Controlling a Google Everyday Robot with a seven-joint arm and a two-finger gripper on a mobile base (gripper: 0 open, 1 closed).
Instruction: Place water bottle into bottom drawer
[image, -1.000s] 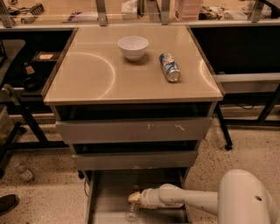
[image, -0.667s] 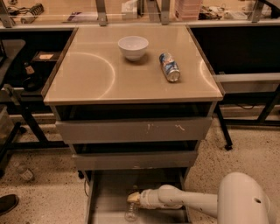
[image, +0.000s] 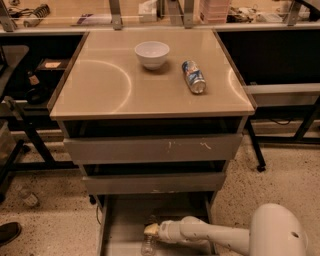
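Note:
The water bottle (image: 147, 246) is a small clear bottle at the bottom edge of the view, inside the open bottom drawer (image: 125, 225). This drawer is pulled out below the two upper drawers, and its flat grey floor shows. My gripper (image: 151, 230) reaches in from the right on a white arm and is closed around the bottle, holding it. The bottle's lower part is cut off by the frame edge.
On the tan cabinet top (image: 100, 90) stand a white bowl (image: 152, 53) and a blue-and-white can (image: 193, 76) lying on its side. The two upper drawers (image: 152, 148) are closed. Black table frames stand to the left and right. My white arm base (image: 277, 232) is at bottom right.

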